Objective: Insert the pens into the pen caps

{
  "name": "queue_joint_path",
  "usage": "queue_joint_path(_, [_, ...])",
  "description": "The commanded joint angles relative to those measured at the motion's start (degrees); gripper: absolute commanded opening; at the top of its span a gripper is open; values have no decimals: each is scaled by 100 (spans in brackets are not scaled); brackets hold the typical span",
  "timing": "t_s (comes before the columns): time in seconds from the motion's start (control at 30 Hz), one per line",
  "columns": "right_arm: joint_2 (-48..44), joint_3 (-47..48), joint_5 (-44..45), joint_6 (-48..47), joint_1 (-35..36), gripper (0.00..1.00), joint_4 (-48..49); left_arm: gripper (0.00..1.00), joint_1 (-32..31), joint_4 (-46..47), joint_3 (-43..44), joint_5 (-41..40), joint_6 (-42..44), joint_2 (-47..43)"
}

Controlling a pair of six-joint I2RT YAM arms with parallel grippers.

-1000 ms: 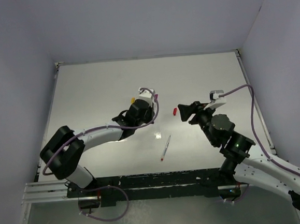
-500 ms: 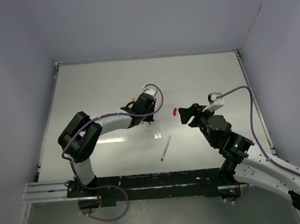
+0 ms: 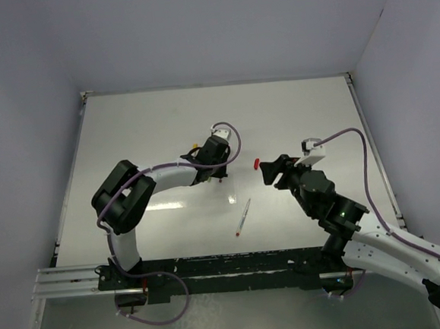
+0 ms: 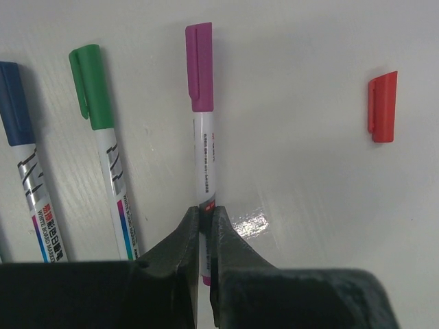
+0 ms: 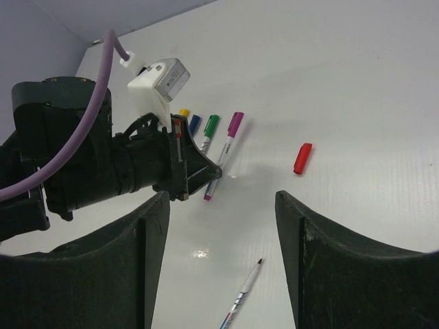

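Observation:
My left gripper [image 4: 204,212] is shut just above the barrel of a purple-capped pen [image 4: 204,157], low over the table; it also shows in the top view [image 3: 218,175]. A green-capped pen [image 4: 103,151] and a blue-capped pen [image 4: 24,164] lie to its left. A yellow-capped pen [image 5: 184,113] shows beyond them. A loose red cap [image 5: 302,158] lies alone on the table to the right, also in the top view [image 3: 256,163]. An uncapped pen [image 3: 243,216] lies nearer the arms. My right gripper [image 5: 221,199] is open and empty, above the table near the red cap.
The white table [image 3: 141,125] has raised edges at the left [image 3: 72,176] and right [image 3: 372,145]. Grey-violet walls [image 3: 217,27] close it in. The left arm's body [image 5: 103,164] fills the left of the right wrist view.
My left gripper has moved down towards the purple-capped pen. My right gripper has come down a little.

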Motion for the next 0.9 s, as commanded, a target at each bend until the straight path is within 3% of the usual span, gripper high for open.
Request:
queue_joint_path(0.0, [45,-55,-103,125,-9,65,288,9,40,-80,279,-145,-174,142])
queue_joint_path(0.47, [91,-156,-218,129,-10,65,370,30,53,-141,350,-173,-259,146])
queue_joint_path(0.87, [141,-77,-134,66,-10,66,327,37,43,-351,528,-160,96,-708])
